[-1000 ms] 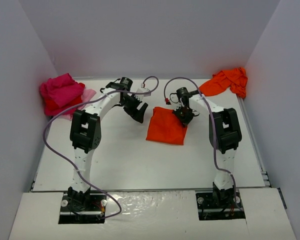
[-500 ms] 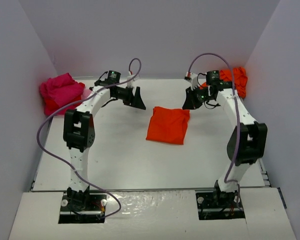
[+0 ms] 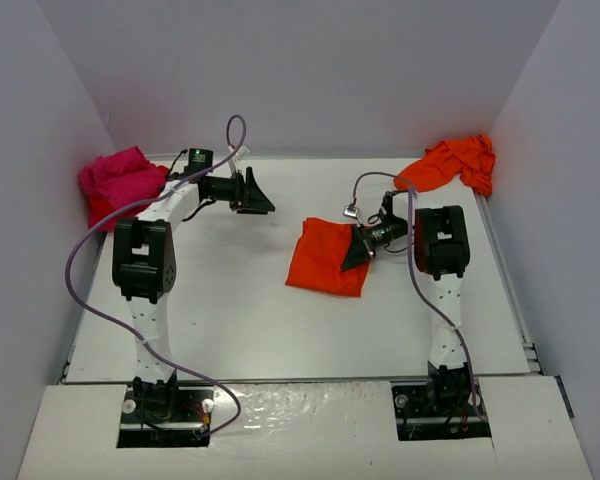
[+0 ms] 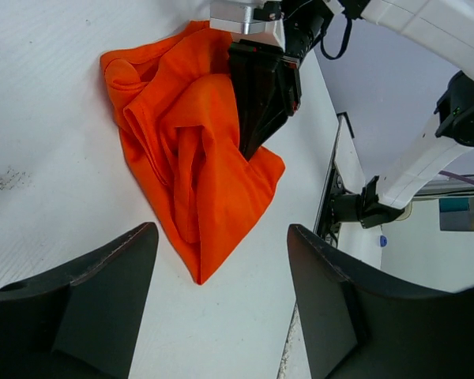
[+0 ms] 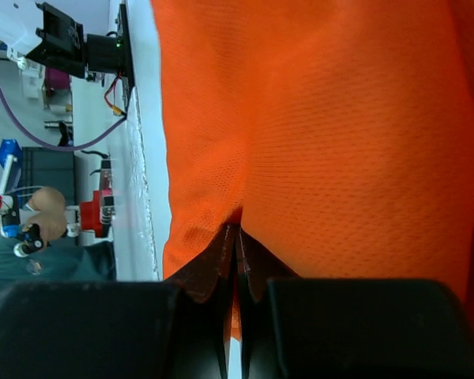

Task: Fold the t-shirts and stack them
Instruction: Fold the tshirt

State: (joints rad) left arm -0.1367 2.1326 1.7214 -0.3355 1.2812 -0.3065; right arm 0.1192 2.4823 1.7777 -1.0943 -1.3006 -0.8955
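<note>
T-shirts, one orange-red t-shirt [image 3: 320,262] folded into a rough rectangle, lying on the white table [image 3: 240,300] just right of centre in the overhead view. The right claw [image 3: 352,258] sits at the garment's right-hand edge. In the right wrist view its dark fingers [image 5: 209,272] are pressed together with no cloth between them, so the claw is shut empty against the shirt and mesh fabric fills most of that frame. The left claw [image 3: 260,195] hangs above the table at upper left of centre, well apart from the shirt. In its own view the two fingers stand wide apart at the bottom of the frame with nothing between them, and the creased shirt lies beyond. A loose heap of orange-red shirts [image 3: 455,163] occupies the upper right corner. A magenta and red heap [image 3: 120,180] occupies the upper left corner.
</note>
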